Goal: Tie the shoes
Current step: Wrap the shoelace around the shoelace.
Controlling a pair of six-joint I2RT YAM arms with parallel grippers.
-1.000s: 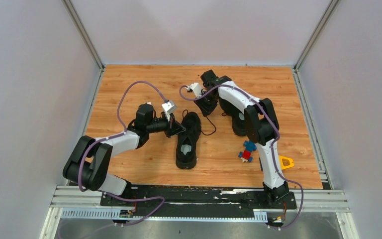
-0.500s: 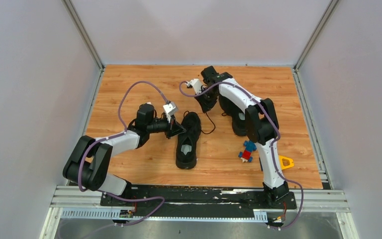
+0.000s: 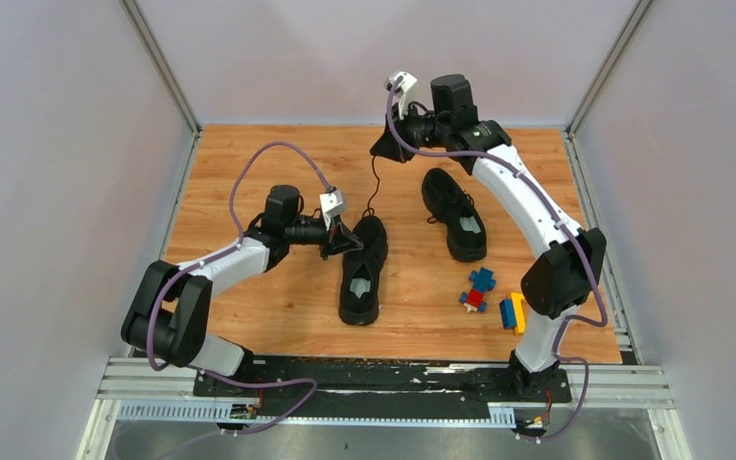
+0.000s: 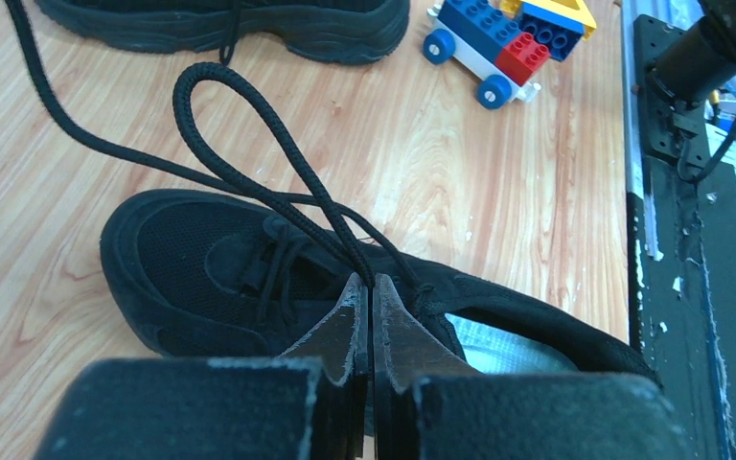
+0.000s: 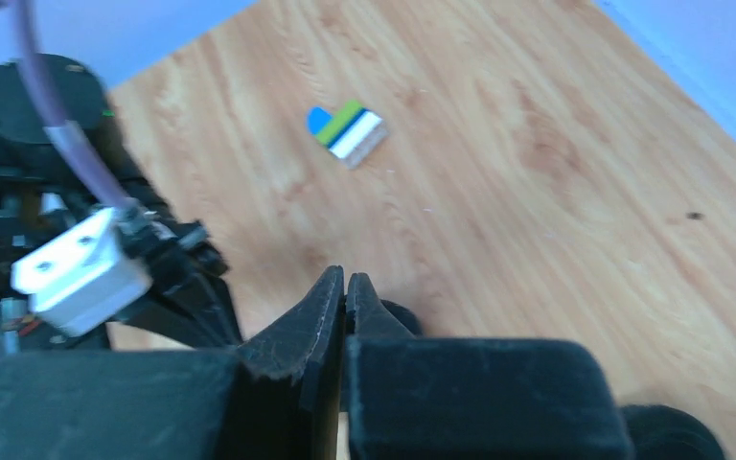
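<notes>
Raised and swung back, my right gripper (image 3: 380, 150), jaws shut, apparently draws the lace (image 3: 374, 187) upward while my left gripper (image 4: 365, 292) pinches its loop (image 4: 201, 67) at the shoe (image 3: 361, 278), anchoring the knot.

Second shoe (image 3: 454, 216) right of, behind near shoe (image 3: 361, 278); toy blocks (image 3: 479, 289) right of near shoe; lace (image 3: 374, 187) runs behind near shoe.

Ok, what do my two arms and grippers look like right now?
Both arms match: the left arm and right arm have glossy white links between bulky black joints. A purple cable runs along each. The left gripper and right gripper are matte black, with two flat fingers tapering to thin tips. A small white camera block sits on each wrist.
</notes>
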